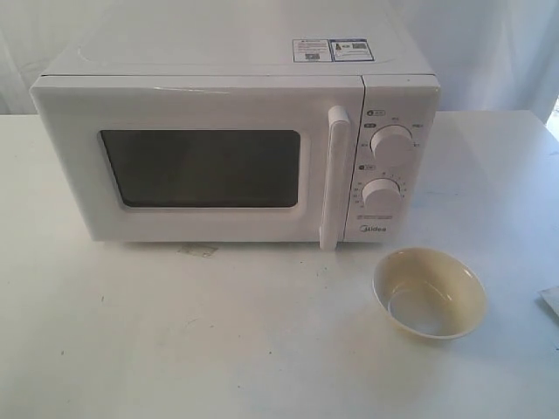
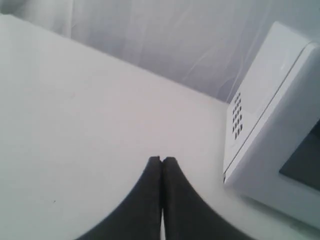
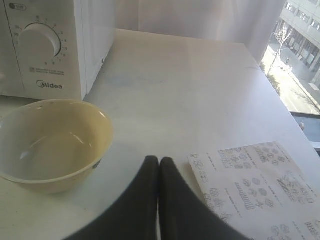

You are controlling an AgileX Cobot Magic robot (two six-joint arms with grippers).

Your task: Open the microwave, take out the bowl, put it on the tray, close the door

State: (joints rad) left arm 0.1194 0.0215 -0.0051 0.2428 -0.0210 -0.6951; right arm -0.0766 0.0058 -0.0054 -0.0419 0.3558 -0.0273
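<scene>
The white Midea microwave (image 1: 236,148) stands at the back of the table, its door (image 1: 201,166) closed and the vertical bar handle (image 1: 334,179) beside the two dials. The pale-yellow bowl (image 1: 429,291) sits upright on the bare table in front of the dials, also seen empty in the right wrist view (image 3: 52,142). No tray shows in any view. My left gripper (image 2: 161,160) is shut and empty over the table beside the microwave's vented side (image 2: 270,110). My right gripper (image 3: 158,160) is shut and empty, next to the bowl. Neither gripper shows in the exterior view.
A printed paper sheet (image 3: 255,187) lies on the table beside my right gripper; its corner (image 1: 551,301) shows at the right edge of the exterior view. The white table (image 1: 218,349) runs wide before the microwave. A curtain (image 2: 165,35) hangs behind.
</scene>
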